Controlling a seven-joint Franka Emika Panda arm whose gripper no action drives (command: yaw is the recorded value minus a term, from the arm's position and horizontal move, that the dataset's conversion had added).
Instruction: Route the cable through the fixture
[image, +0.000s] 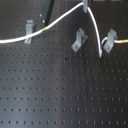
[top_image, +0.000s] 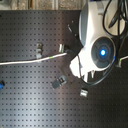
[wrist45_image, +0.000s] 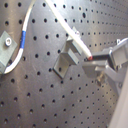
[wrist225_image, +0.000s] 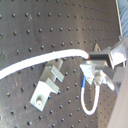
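One cable (image: 60, 21) crosses the perforated board (image: 60, 95) in the first exterior view, running from that first exterior view's left edge past a clip (image: 29, 31), up to the gripper (image: 86, 6) at the top, then looping down and out toward the first exterior view's right by another clip (image: 109, 39). The fixture (image: 78, 40), forked and upright, stands between those two clips, just beside the cable's descending run but not yet holding it. In the second wrist view the gripper (wrist225_image: 95, 61) is pinched on the cable (wrist225_image: 45, 60), with the fixture (wrist225_image: 50, 82) directly beneath the cord; the first wrist view shows the cable (wrist45_image: 70, 31) held above the fixture rather than in its slot.

The likely risk is a missed slot: if the cord comes down off-line it would ride on a prong or slip to the outside. A hard pull could also drag the slack loop against the neighbouring clip, or let the cord slide through the grip.
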